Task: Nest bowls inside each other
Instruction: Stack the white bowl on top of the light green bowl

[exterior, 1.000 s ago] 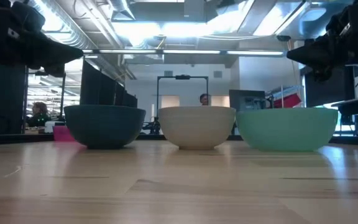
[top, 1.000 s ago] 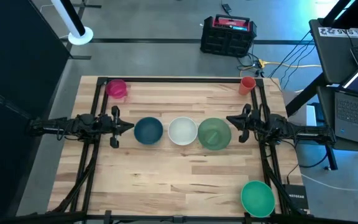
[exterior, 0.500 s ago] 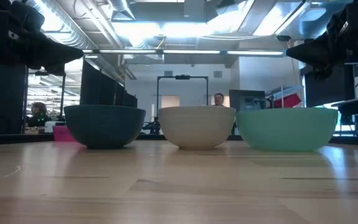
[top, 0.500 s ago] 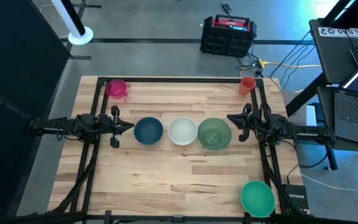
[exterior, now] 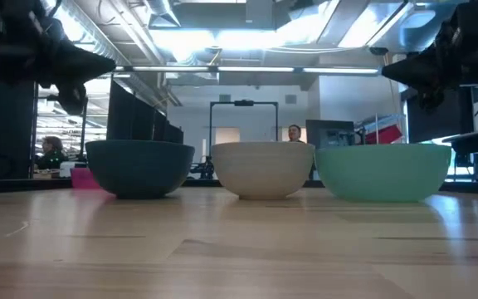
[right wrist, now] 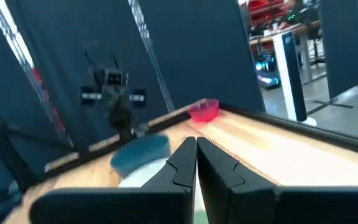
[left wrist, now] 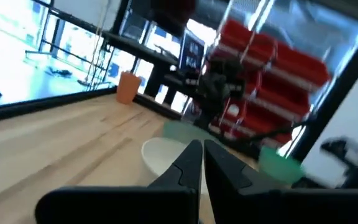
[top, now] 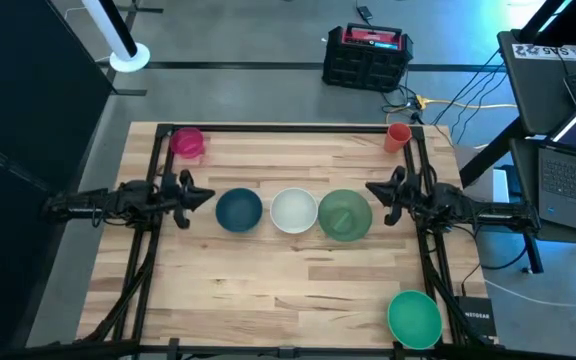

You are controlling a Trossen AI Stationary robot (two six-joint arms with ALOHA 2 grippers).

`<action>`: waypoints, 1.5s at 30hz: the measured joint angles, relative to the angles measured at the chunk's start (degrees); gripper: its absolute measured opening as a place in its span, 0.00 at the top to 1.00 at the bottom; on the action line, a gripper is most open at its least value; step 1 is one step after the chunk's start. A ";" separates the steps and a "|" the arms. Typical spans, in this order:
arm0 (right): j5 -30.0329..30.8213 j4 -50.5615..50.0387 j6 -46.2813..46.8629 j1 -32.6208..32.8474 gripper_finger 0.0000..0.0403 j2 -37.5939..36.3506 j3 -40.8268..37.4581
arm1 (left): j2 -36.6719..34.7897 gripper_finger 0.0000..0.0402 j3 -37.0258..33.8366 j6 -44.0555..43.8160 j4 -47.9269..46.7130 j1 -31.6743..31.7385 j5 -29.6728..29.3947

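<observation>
Nearest, a bright green round plastic bowl [top: 414,318] sits alone at the wooden tabletop [top: 268,280] corner. Midway, a dark teal plastic bowl [top: 238,210], a white plastic bowl [top: 293,210] and a muted sage green plastic bowl [top: 345,214] stand in a row, flanked by the left end effector [top: 206,196] and right end effector [top: 371,190], both closed and empty. Farthest, a small magenta-pink plastic bowl [top: 187,141] and a small orange cup [top: 398,136] occupy opposite corners.

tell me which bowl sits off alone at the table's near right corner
The bright green bowl. The dark teal, white and sage green bowls form a middle row; the magenta-pink one is at the far left.
</observation>
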 joint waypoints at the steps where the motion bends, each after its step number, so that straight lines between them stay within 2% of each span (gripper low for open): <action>1: 0.14 1.23 0.02 0.00 1.00 0.00 0.21 | 0.00 1.00 0.00 -1.17 0.76 0.59 -1.23; 6: 3.98 1.58 -0.90 0.00 1.00 3.39 9.07 | 0.00 1.00 0.00 -3.97 2.99 2.95 -2.24; 9: 6.47 -6.44 -3.89 -0.33 1.00 11.13 19.69 | 0.00 1.00 0.00 -3.89 2.50 3.36 -2.22; 22: -6.23 -40.71 -17.98 -11.01 1.00 55.44 71.37 | 0.00 1.00 0.00 -5.55 2.95 3.31 -2.22; 24: -11.31 -43.00 -18.53 -13.34 1.00 60.83 76.44 | 0.00 1.00 0.00 -5.70 2.99 3.31 -2.22; 28: -18.35 -47.51 -18.49 -17.22 0.98 69.31 82.33 | 0.00 1.00 0.00 -5.81 3.01 3.25 -2.10; 31: -23.01 -51.05 -18.46 -18.54 0.91 75.60 84.59 | 0.00 1.00 0.00 -6.21 3.06 3.25 -0.96; 38: -22.35 -51.75 -17.57 -18.01 0.63 87.43 85.96 | 0.00 1.00 0.00 -6.22 3.06 3.25 1.04; 45: -21.65 -54.24 -17.16 -16.34 0.55 96.27 85.93 | 0.00 1.00 0.00 -5.81 2.85 3.25 1.10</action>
